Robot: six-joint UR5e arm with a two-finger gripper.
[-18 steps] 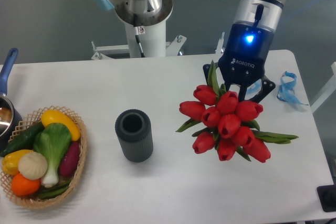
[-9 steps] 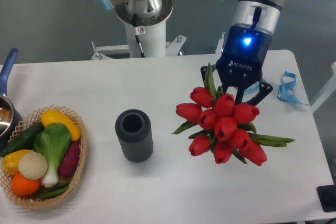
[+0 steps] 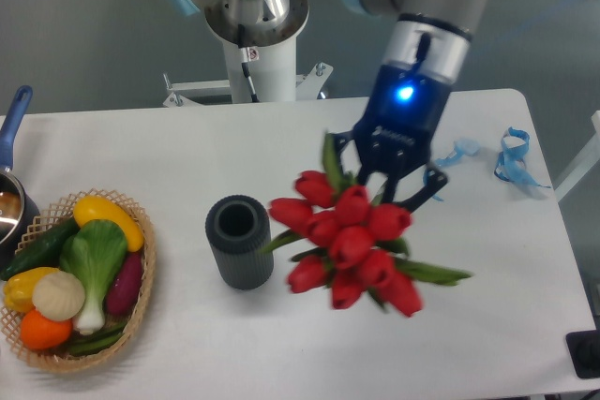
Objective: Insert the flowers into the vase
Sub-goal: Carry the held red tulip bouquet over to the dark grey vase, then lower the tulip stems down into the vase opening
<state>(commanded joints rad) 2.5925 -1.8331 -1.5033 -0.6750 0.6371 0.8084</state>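
Gripper (image 3: 386,183) pinching flowers (image 3: 350,241): glossy closed red buds, green leaves, right of ribbed dark-grey cylindrical vase (image 3: 240,242).

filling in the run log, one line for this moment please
phase: carrying | gripper: shut on tulips | tulips: lifted, right of vase, not over mouth | vase: upright, empty | insert: not yet done

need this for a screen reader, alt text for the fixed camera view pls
A robot gripper holds a bunch of red tulips above a white table, just right of a dark grey vase. A basket of toy vegetables sits at far left.
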